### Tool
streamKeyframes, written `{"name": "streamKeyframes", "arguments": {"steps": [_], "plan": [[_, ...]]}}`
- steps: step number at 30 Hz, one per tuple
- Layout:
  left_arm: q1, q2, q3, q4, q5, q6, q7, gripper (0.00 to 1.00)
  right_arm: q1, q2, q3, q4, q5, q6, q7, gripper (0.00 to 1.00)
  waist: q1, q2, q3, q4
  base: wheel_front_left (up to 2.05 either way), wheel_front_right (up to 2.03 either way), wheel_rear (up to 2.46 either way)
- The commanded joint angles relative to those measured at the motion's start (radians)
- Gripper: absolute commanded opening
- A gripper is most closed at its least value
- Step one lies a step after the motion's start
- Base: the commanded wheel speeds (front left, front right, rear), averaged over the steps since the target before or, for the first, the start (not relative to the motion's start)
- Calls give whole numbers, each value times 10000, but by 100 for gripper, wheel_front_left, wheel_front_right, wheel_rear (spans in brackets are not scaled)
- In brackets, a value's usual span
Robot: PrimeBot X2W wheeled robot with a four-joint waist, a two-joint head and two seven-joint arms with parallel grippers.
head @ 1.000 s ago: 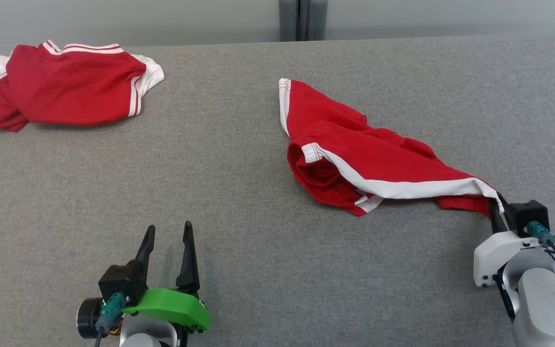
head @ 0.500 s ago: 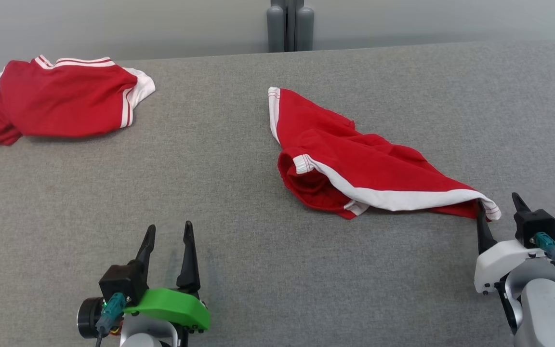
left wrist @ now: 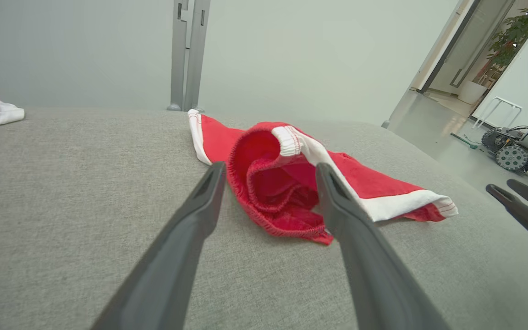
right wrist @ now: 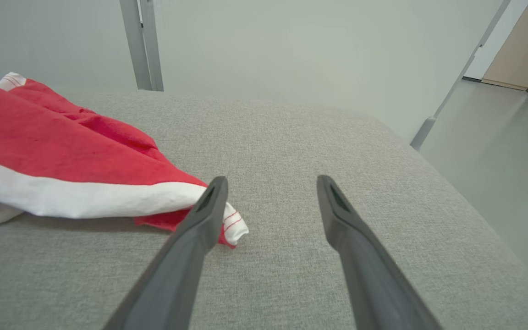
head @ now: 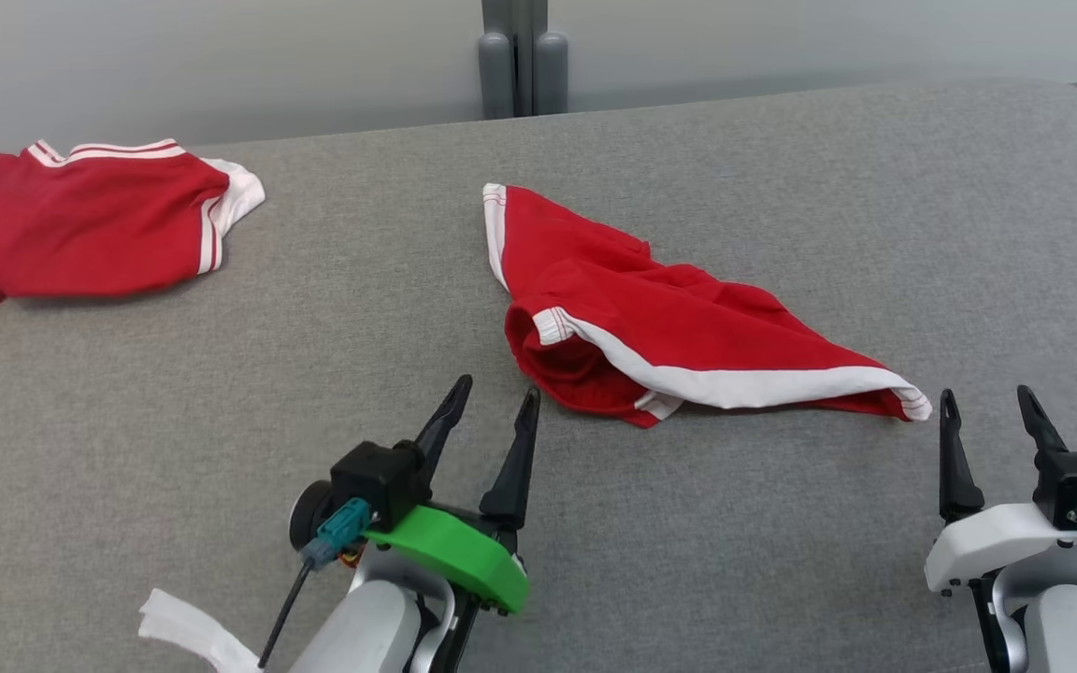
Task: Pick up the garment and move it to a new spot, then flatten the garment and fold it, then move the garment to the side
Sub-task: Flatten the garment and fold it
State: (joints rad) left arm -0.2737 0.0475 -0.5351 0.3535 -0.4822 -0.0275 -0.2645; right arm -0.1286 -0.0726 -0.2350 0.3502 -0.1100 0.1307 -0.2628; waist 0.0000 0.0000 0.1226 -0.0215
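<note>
Head view, bottom edge: a white strip shows at lower left, attached to the left arm.

Lower centre: the left gripper points up and to the right, jaws wide and empty, tips just short of the garment. In the left wrist view the left gripper frames the open, elastic-edged mouth of the garment. This aim suggests it is lined up to pinch that near hem.

Lower right: the right gripper stands with jaws wide and empty, just beside the garment's white-trimmed right corner and not touching it. The right wrist view sets that corner of the garment just right of the left jaw of the right gripper, inside the gap as seen. The same gripper shows at the right edge of the left wrist view.

Centre: the red garment with white bands lies crumpled on the table, free of both grippers, stretched from upper left to lower right. One opening gapes toward the robot. Its spot mid-table leaves room all round for spreading. Flattening appears to be the step in hand, with one gripper stationed at each end to pull the cloth taut.

Upper left: a second red garment rests well apart, near the far table edge.

Top centre: a grey post stands behind the table against the wall.
</note>
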Motion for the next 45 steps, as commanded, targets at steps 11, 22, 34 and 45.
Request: {"name": "streamKeyframes", "arguments": {"steps": [11,22,34,45], "plan": [[-1572,52,-403,1571,-1317,618,3,100,388,202,192,-1055,298,1,-31,100,0,0,194,-1105,0,0,0],[-2427,55,-1118,1915,-2257,616,3,0,369,219,230,-1199,548,1,-31,100,0,0,302,-1275,0,0,0],[-851,417,-779,527,-2084,165,15,0,649,217,211,-1278,764,1,-31,100,0,0,210,-675,0,0,0],[381,1185,-639,820,-2707,392,895,0,638,216,499,-1126,882,1,-31,100,0,0,112,-382,0,0,0]]}}
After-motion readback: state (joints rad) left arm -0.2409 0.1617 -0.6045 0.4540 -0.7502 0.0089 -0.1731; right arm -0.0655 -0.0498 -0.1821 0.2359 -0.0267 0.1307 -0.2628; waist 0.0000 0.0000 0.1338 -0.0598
